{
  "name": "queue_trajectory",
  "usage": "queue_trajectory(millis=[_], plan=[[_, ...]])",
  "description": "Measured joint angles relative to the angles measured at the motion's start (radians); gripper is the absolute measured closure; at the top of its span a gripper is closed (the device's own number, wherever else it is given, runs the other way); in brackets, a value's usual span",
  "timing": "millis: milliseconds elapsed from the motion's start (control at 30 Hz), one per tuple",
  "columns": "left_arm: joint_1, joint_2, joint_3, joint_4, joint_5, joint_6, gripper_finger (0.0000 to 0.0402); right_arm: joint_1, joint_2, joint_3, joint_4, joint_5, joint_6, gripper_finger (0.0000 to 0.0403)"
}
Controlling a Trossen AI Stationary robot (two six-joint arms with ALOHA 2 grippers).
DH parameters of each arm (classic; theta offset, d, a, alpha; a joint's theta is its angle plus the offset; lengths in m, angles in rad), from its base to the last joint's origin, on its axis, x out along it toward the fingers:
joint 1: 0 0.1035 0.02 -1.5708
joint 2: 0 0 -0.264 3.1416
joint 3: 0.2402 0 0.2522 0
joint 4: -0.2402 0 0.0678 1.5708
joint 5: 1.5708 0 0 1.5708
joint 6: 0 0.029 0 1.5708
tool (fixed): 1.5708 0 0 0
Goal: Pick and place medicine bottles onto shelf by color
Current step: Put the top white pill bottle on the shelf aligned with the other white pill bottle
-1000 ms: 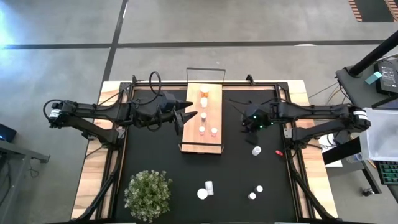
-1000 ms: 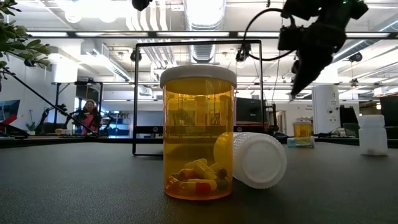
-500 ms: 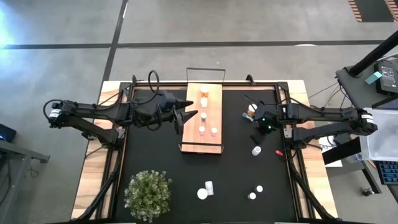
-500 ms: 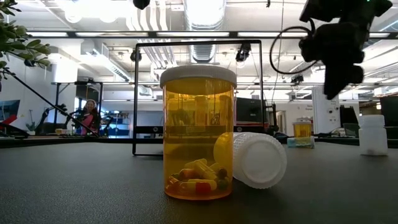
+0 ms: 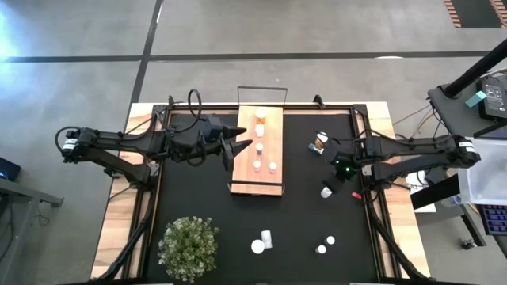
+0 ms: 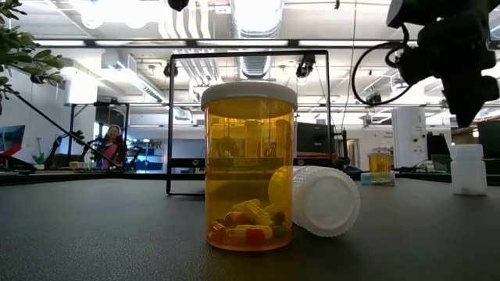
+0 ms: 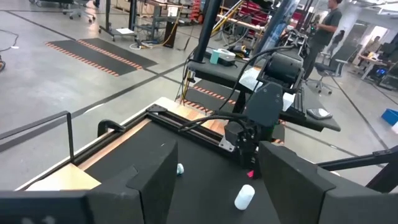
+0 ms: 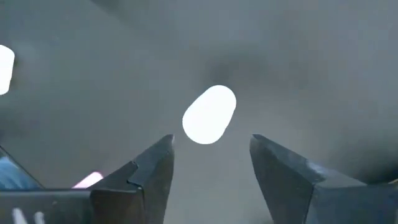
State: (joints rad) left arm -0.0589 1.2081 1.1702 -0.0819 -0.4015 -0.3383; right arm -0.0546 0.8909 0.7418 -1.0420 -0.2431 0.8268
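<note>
The shelf [image 5: 259,180], a light-wood board, lies at the far middle of the black mat with several small bottles standing on it. My left gripper [image 5: 242,139] hovers open at the shelf's left edge, holding nothing [image 7: 217,152]. Right of the shelf, my right gripper [image 5: 337,170] points steeply down, open, above a white bottle [image 5: 326,191] that stands on the mat. In the right wrist view the white bottle [image 8: 209,114] shows between and beyond my fingers, apart from both. An orange bottle [image 5: 319,142] stands on the mat just beyond my right gripper.
At the near middle stand an orange bottle [image 6: 250,168] and a white one lying on its side [image 6: 316,199]. Two more small bottles [image 5: 325,245] stand near right. A small red thing [image 5: 355,193] lies right of the white bottle. A potted plant [image 5: 188,247] fills the near left.
My right gripper has gone toward the table's right and near edges, away from the shelf, and has rolled and tipped further down. It now hangs over the white bottle. The orange bottle beyond it has come into sight.
</note>
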Motion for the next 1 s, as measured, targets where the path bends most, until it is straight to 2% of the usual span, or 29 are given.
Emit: queue_trajectory(millis=[200, 533, 667, 1000], plan=[[0.0, 0.0, 0.0, -0.004, 0.0, -0.049, 0.0194, 0.043, 0.002, 0.0, 0.008, 0.009, 0.093, 0.0197], [0.0, 0.0, 0.0, -0.003, 0.0, -0.049, 0.0194, 0.125, 0.011, 0.0, 0.048, 0.121, 0.181, 0.0197], [0.0, 0.0, 0.0, -0.004, 0.0, -0.041, 0.0194, 0.16, 0.054, -0.001, 0.101, 0.123, 0.215, 0.0197], [0.0, 0.0, 0.0, -0.012, 0.0, -0.039, 0.0194, 0.181, 0.209, -0.001, 0.09, 0.166, 0.182, 0.0197]])
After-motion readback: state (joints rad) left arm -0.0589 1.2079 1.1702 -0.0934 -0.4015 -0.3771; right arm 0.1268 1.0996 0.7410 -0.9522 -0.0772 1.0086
